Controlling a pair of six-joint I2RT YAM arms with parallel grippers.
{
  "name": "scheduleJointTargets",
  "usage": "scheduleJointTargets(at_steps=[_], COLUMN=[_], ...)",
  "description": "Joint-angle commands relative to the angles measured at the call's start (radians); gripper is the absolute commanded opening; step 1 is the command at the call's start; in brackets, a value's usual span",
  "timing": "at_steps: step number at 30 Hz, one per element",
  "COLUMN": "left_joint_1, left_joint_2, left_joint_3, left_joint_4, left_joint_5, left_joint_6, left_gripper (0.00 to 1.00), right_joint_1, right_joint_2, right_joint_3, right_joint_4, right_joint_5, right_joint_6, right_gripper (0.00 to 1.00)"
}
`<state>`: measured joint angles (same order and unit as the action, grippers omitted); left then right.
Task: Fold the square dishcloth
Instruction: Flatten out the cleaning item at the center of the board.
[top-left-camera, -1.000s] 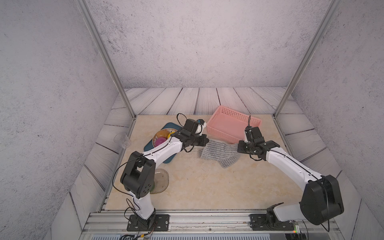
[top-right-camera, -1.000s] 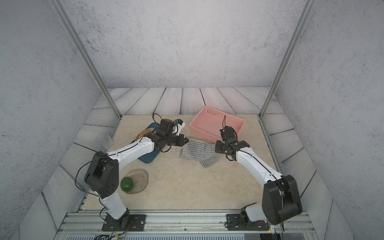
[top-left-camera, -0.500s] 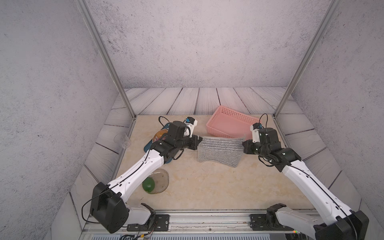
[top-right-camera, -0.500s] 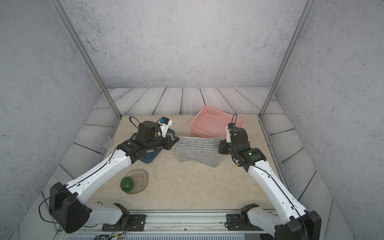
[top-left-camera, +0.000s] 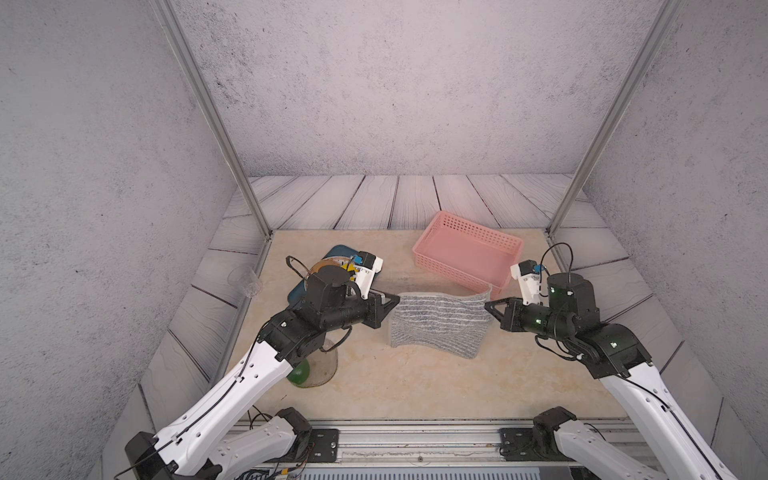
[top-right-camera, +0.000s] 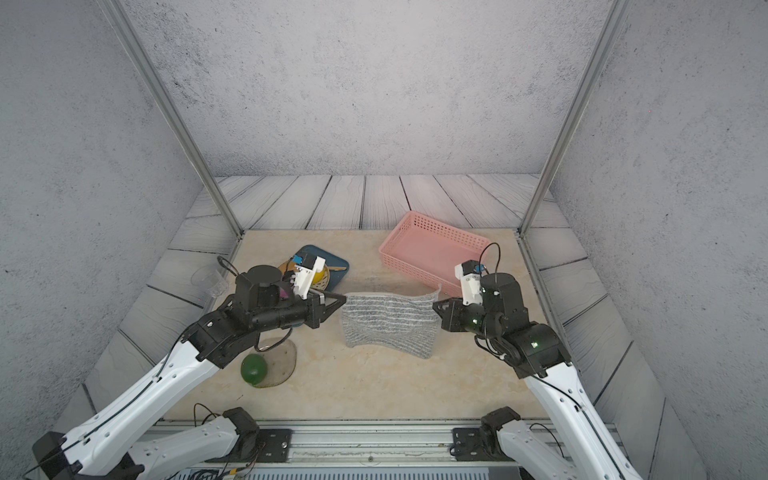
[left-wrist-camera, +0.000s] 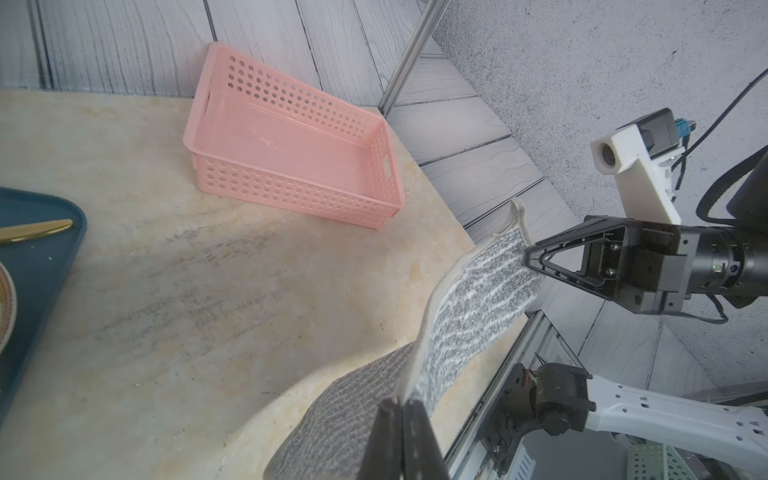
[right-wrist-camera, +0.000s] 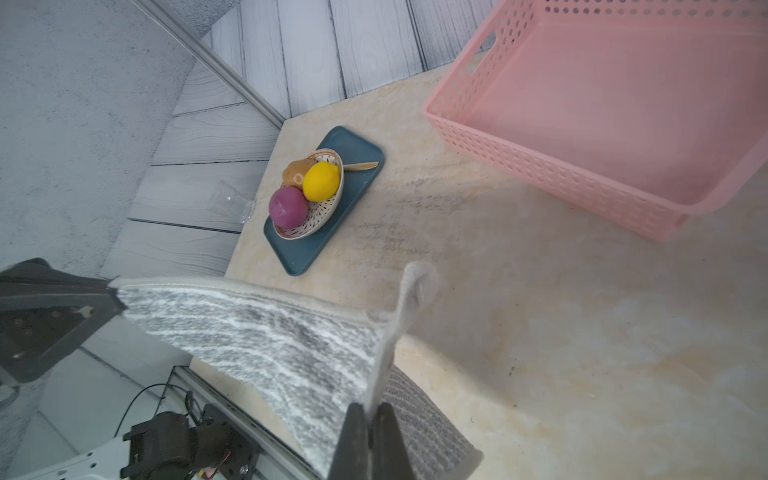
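In both top views the left claw (top-left-camera: 394, 301) and right claw (top-left-camera: 488, 306) are holding the dishcloth (top-left-camera: 438, 324) up between them, just in front of the pink basket (top-left-camera: 465, 226). Its lower edge seems to be touching the table (top-left-camera: 415, 386).

In the left wrist view the left claw is clamping one top corner.

In the right wrist view the right claw is pinching the other.

I'm seeing no fold yet, so the folding itself is all left.
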<state>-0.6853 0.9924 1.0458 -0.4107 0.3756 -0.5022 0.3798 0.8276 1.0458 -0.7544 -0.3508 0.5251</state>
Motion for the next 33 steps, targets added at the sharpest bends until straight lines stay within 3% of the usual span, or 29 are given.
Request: scheduleJointTargets(at_steps=[1,8,16,23,26,29,33], left_joint_1=[-0.005,0.001,0.060,0.138,0.159,0.171,0.177], left_joint_2=[-0.004,0.147,0.538,0.814,0.882,0.936,0.971], left_joint_3=[-0.034,-0.083,0.035,0.125,0.146,0.181,0.201], left_joint_4=[-0.038,0.093,0.304,0.427,0.456,0.447,0.438], left_joint_5=[0.003,-0.114,-0.255,-0.208,-0.192,-0.172,-0.169], left_joint_6=[-0.047,-0.015,0.167,0.176,0.169,0.169,0.168], left_gripper=[0.00,0.00,0.00,0.00,0.09,0.11,0.11], right_joint_1=[0.005,0.003,-0.008,-0.009,-0.010,-0.009,-0.009], right_joint_2=[-0.017,0.163,0.623,0.936,1.006,1.067,1.119], right_joint_3=[-0.016,-0.078,0.021,0.151,0.203,0.253,0.309], right_joint_4=[-0.060,0.036,0.266,0.355,0.364,0.353,0.317], right_joint_5=[-0.027,0.167,0.421,0.484,0.484,0.491,0.507], right_joint_6=[0.076,0.080,-0.021,-0.068,-0.086,-0.098,-0.110], right_gripper=[0.00,0.00,0.00,0.00,0.00,0.03,0.17])
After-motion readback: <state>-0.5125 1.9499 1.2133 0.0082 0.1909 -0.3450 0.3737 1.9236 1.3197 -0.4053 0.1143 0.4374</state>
